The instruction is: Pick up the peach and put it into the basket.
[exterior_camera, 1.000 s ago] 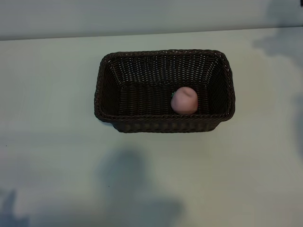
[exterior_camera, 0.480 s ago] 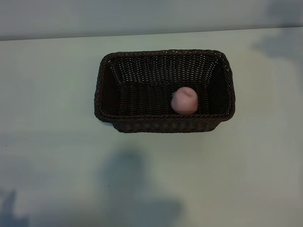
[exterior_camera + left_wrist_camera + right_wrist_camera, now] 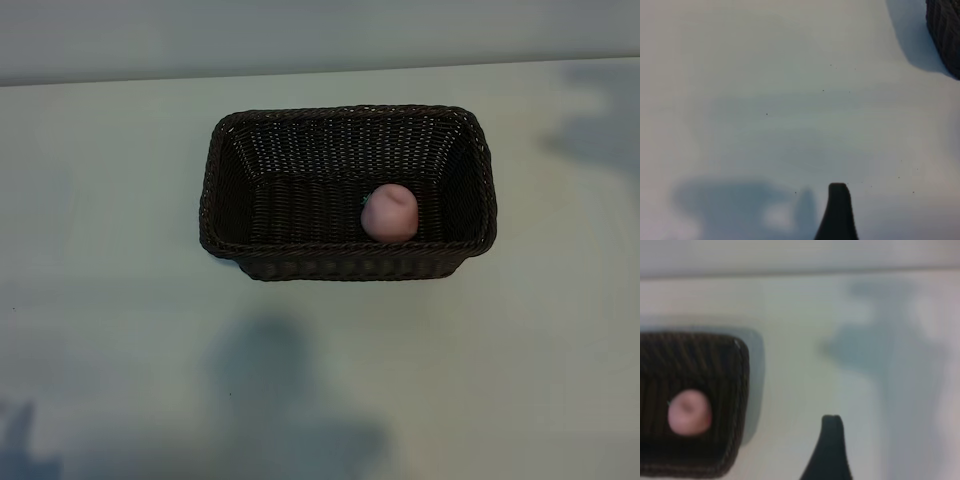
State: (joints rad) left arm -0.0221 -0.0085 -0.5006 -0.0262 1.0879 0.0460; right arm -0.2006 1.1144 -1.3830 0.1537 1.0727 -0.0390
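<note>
One peach (image 3: 389, 212) lies inside one basket (image 3: 226, 150) on the table (image 3: 100, 200). One finger (image 3: 837, 212) of the left gripper and one finger (image 3: 827, 450) of the right gripper show; both grippers' jaws stand apart, holding nothing.

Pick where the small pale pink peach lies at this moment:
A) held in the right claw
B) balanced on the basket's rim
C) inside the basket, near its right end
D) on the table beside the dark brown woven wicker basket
C: the small pale pink peach rests on the floor of the dark brown woven wicker basket, toward its right end in the exterior view, with no claw touching it.
</note>
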